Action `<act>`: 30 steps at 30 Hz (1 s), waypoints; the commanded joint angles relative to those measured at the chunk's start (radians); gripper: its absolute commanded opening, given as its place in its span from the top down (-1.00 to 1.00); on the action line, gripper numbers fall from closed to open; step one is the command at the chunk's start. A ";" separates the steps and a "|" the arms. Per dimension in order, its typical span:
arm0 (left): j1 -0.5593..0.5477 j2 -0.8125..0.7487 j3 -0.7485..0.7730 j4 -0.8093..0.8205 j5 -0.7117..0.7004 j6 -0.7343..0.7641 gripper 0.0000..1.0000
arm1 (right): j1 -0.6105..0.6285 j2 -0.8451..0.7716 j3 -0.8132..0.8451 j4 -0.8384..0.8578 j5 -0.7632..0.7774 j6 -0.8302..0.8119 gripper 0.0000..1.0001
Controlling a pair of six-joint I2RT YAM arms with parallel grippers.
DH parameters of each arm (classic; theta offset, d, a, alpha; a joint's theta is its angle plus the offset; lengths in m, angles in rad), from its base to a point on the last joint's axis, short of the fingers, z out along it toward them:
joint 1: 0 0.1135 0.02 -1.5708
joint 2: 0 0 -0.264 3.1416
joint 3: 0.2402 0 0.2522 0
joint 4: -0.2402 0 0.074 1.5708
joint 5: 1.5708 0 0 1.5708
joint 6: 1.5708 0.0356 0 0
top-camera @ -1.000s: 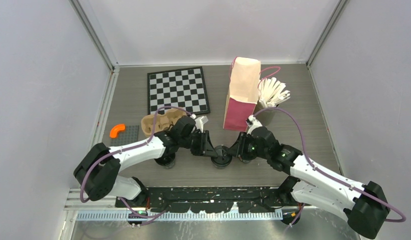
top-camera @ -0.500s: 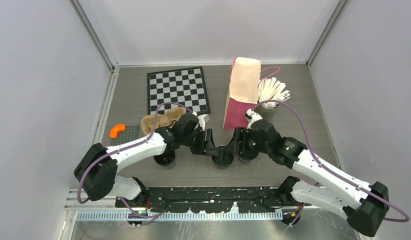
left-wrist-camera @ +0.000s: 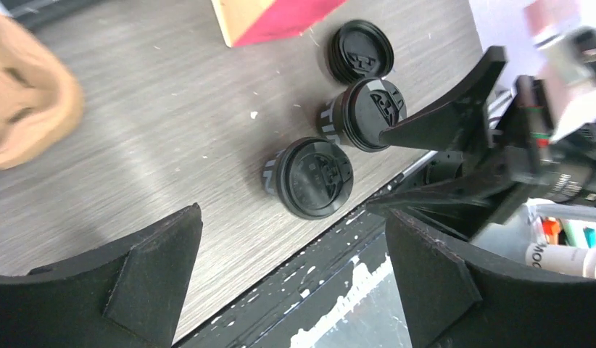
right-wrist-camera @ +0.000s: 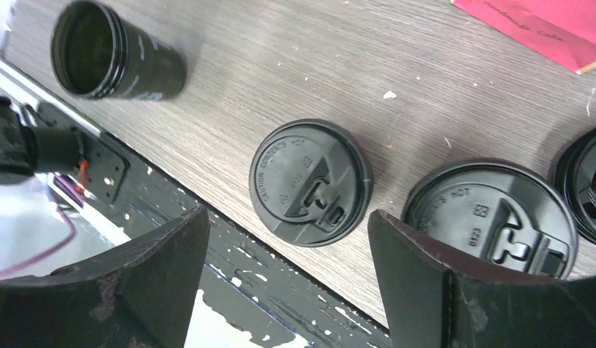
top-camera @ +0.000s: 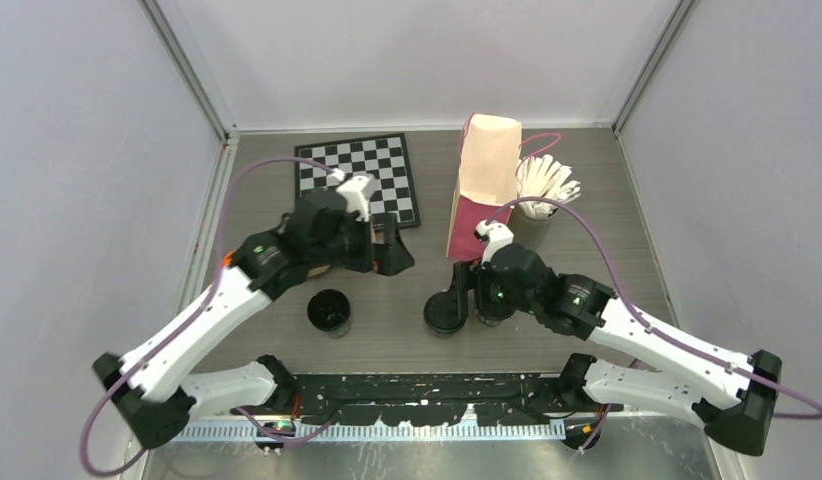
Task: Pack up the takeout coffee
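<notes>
Now both tools gape empty: right tool (right-wrist-camera: 286,214) above a lidded cup (right-wrist-camera: 311,183), left tool (left-wrist-camera: 293,212) farther off.

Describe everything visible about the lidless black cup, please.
The lidless black cup looks like a small disposable paper cup with a rolled rim and pale print on its side. It stands upright, mouth open, interior dark, on the grey wood-grain table, left of the nearest lidded cup. Only the table touches it.
</notes>
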 commanded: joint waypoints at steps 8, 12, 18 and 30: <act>0.004 -0.455 -0.194 -0.242 -0.207 0.109 -1.00 | 0.270 0.220 0.152 -0.027 0.383 -0.151 -0.75; 0.004 -0.563 -0.291 -0.233 -0.208 0.143 -0.99 | 0.272 0.254 0.157 -0.022 0.372 -0.166 -0.77; 0.004 -0.606 -0.312 -0.215 -0.212 0.153 -0.99 | 0.271 0.307 0.153 0.011 0.341 -0.212 -0.77; 0.004 -0.612 -0.321 -0.214 -0.211 0.146 -1.00 | 0.268 0.368 0.151 0.018 0.319 -0.205 -0.76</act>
